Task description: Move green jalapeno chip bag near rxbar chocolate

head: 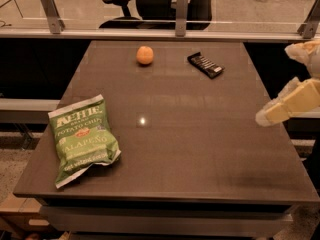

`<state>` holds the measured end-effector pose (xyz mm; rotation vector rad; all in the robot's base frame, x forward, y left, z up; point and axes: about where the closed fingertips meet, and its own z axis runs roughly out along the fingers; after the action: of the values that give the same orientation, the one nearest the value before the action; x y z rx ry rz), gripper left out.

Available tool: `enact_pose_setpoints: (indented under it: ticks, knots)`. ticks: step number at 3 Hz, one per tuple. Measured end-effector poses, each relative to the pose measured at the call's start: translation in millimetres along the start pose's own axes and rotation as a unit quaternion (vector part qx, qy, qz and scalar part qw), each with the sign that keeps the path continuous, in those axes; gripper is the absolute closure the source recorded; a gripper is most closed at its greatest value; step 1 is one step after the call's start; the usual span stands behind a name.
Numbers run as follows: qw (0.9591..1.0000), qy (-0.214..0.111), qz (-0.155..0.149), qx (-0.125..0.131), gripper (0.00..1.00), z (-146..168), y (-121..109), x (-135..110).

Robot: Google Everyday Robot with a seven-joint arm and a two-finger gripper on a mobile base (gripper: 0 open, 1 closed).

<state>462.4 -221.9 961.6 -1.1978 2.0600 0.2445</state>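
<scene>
The green jalapeno chip bag (83,138) lies flat near the table's front left corner, its white lettering facing up. The rxbar chocolate (205,65), a small black bar with white text, lies at the back right of the table. My gripper (270,115) hangs above the table's right edge, far to the right of the bag and in front of the bar. It holds nothing that I can see.
A round orange fruit (145,55) sits at the back, left of the bar. The dark table (175,134) has a glass rail with metal posts (181,6) behind it. An office chair (120,4) stands beyond the glass.
</scene>
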Motion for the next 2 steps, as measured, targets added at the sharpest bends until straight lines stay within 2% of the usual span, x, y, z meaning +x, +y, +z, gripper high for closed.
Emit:
enact_pose_setpoints:
  ticks: [1,2]
  knots:
    - [0.999,-0.041,-0.005,-0.018,0.0,0.9,4.3,4.6]
    - [0.999,-0.039,-0.021,-0.011,0.0,2.4,2.3,0.5]
